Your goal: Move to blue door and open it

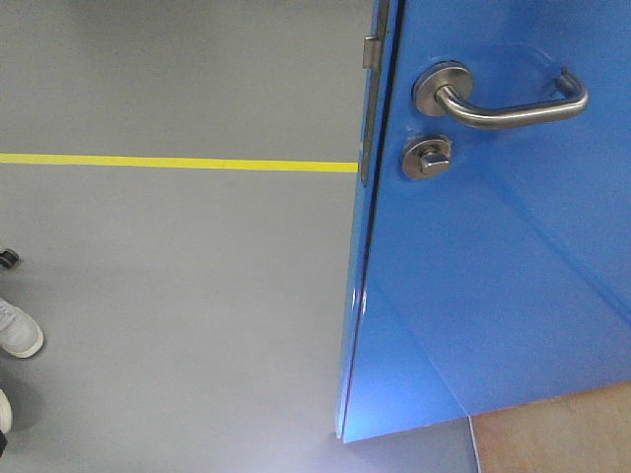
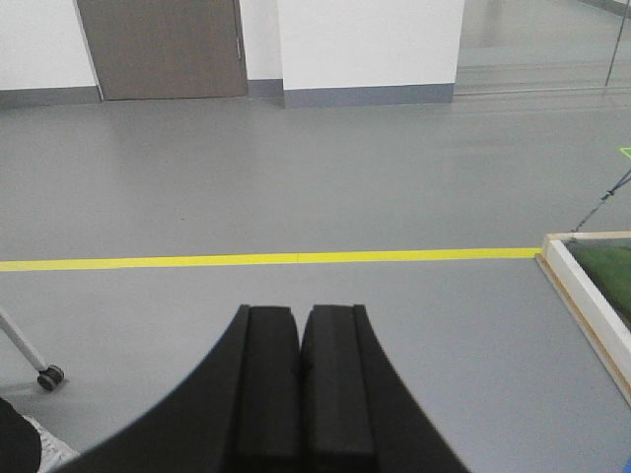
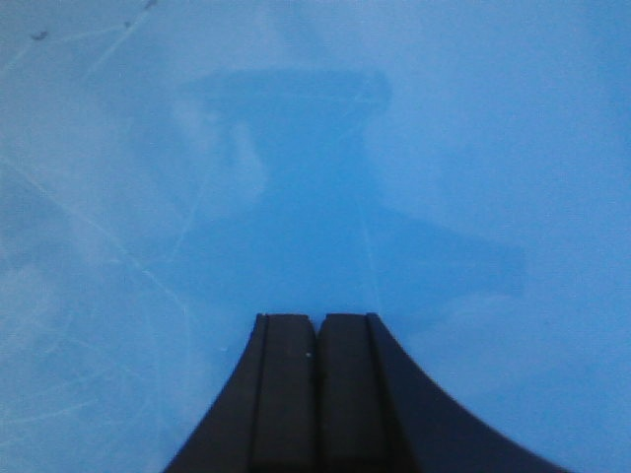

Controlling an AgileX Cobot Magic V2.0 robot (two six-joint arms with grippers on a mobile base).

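The blue door [image 1: 493, 296] fills the right half of the front view, glossy, with its free edge near the middle. Its steel lever handle [image 1: 513, 103] sits at the top, a round thumb-turn lock [image 1: 425, 158] just below it, and a metal latch plate [image 1: 372, 51] on the edge. Neither gripper shows in the front view. My right gripper [image 3: 316, 317] is shut and empty, facing the blue door [image 3: 315, 158] panel close up, where its dark reflection shows. My left gripper [image 2: 300, 309] is shut and empty, pointing over open grey floor.
A yellow floor line [image 1: 177, 163] runs across the grey floor left of the door. White shoes [image 1: 18, 330] stand at the left edge. A brown door [image 2: 163, 47] is in the far wall. A framed green mat [image 2: 596, 281] lies right, and a caster leg [image 2: 47, 376] left.
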